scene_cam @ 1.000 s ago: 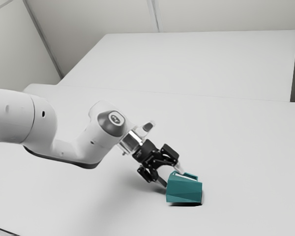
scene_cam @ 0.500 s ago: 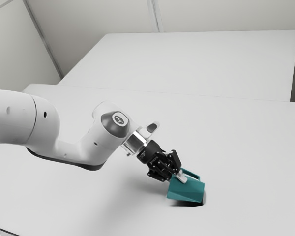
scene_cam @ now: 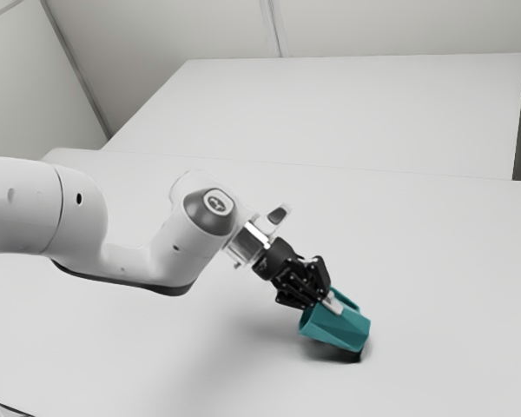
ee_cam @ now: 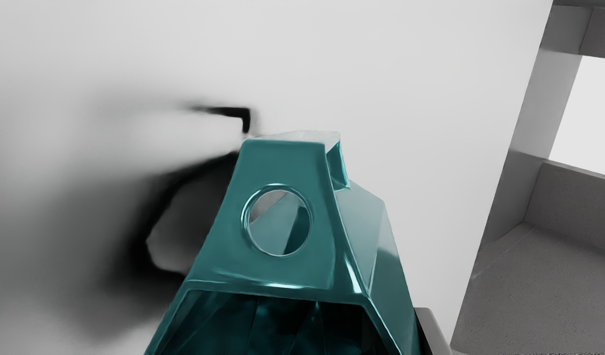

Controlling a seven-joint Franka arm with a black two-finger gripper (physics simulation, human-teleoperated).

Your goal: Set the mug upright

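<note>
On a smooth, pale grey tabletop [scene_cam: 156, 356], a faceted teal mug [scene_cam: 337, 328] tilts in the grip of a black two-finger tool [scene_cam: 323, 306], its mouth end raised and facing the tool, its base end lower and toward the exterior view's right. The tool is closed on the mug: one pale, blunt finger [scene_cam: 332, 304] presses along the outside wall, while the other is hidden from sight. The mug leans well off upright, a dark shadow [scene_cam: 317, 349] beneath it; whether its lower edge touches the surface cannot be told.

Seen from the wrist, the mug looks hard and glossy — flat planes meeting at crisp edges, with bright highlights along the bends. A tapering teal panel [ee_cam: 292, 271] carries a round hole [ee_cam: 279, 223] with a shiny, rounded lip, and nearer the tool the open mouth shows a dark, angular interior [ee_cam: 283, 325]. The grey tip of a finger stands close beside the outer wall.

Reaching in from the exterior view's left is the white arm [scene_cam: 156, 261], its smooth, rounded casings joined to the tool by a bright metallic collar [scene_cam: 247, 243]. Beyond the tabletop's straight edge, the wrist view takes in a speckled grey surface [ee_cam: 544, 296] — matte beside the mug's gloss.
</note>
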